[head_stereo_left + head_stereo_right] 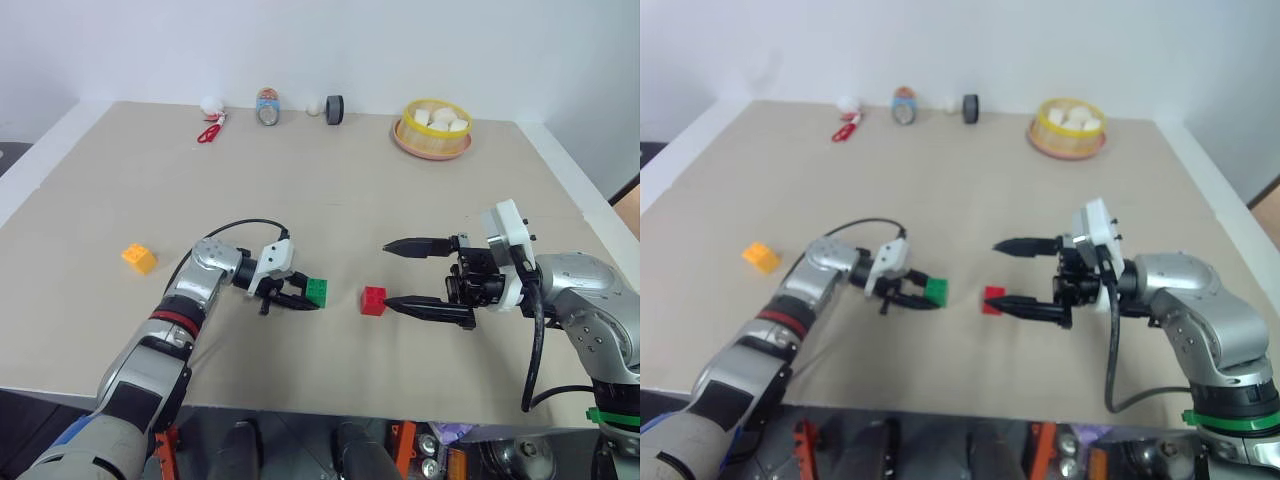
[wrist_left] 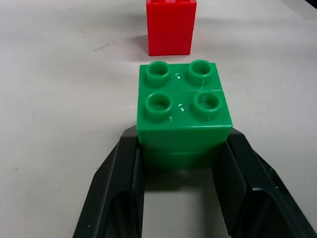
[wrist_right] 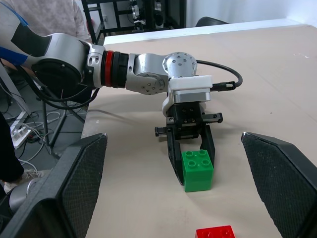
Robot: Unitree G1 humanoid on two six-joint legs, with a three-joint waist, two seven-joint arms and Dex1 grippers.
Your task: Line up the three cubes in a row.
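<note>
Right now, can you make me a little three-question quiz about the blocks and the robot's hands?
1. Which cube sits between the left end effector's fingers?
2. True or false: the right end effector is clamped shut on the red cube.
3. Which cube lies farthest from the others: A) orange-yellow cube, B) red cube, C) green cube?

Key: 1. the green cube. 2. False; its fingers stand wide open. 3. A.

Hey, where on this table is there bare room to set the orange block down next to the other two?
Bare table lies between the orange-yellow cube and the left gripper holding the green cube. Crowded: green cube, red cube, then the open right gripper.
</note>
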